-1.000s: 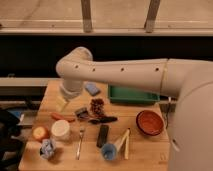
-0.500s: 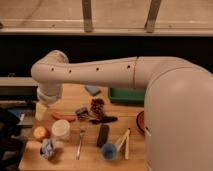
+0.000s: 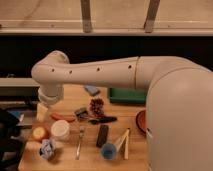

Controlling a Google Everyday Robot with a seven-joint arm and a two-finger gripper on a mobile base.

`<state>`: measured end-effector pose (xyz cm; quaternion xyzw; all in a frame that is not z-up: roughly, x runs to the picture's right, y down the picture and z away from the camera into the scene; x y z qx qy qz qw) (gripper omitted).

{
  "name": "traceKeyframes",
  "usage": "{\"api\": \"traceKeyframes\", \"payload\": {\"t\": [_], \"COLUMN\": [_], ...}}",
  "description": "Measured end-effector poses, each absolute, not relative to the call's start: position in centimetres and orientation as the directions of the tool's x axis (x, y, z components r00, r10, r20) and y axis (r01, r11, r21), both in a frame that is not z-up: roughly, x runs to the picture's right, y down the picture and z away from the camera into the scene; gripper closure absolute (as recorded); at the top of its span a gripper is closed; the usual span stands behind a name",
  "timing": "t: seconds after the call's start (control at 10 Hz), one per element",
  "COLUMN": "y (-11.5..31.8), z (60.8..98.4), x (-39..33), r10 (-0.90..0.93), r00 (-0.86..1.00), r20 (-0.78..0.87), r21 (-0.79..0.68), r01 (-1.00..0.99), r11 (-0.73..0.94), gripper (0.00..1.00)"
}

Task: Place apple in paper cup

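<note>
Judging from how things lie, the task is taken to be near its start. The apple (image 3: 39, 133) is seen resting on the table (image 3: 92, 161), just left of the paper cup (image 3: 60, 130) and outside it. The cup is standing upright, and nothing can be made out inside it.

The hand (image 3: 43, 111) is held up and to the left of the paper cup, above the apple and seemingly not touching it. Whether the hand is open or closed cannot be told, but nothing is seen carried in it. The whole job is therefore judged to be left: the apple has to be reached, gripped, lifted over the cup's rim and released.

Much is hidden by the arm (image 3: 100, 72). An orange-red bowl (image 3: 141, 120) far right of the paper cup is cut off by it, and a green tray (image 3: 127, 95) up and right of the cup is partly covered. A carrot-like piece (image 3: 60, 117) lies just above the paper cup, close under the hand. A blue cup (image 3: 107, 150) lies down and right of the paper cup. The small crumpled item below the apple cannot be identified.
</note>
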<state>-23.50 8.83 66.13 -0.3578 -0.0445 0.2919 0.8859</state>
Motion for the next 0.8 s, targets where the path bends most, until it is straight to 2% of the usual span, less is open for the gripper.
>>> {"api": "traceKeyframes", "payload": {"t": [0.5,0.8], "y": [15.0,15.7], "z": [71.1,72.9], "x": [-26.7,-30.2], "r10": [0.477,0.462], "r00": [0.854,0.870], "r20": [-0.205,-0.175], "r21": [-0.721,-0.749], "r01": [-0.462,-0.422], "r11": [0.516,0.511], "gripper": [0.20,0.20]}}
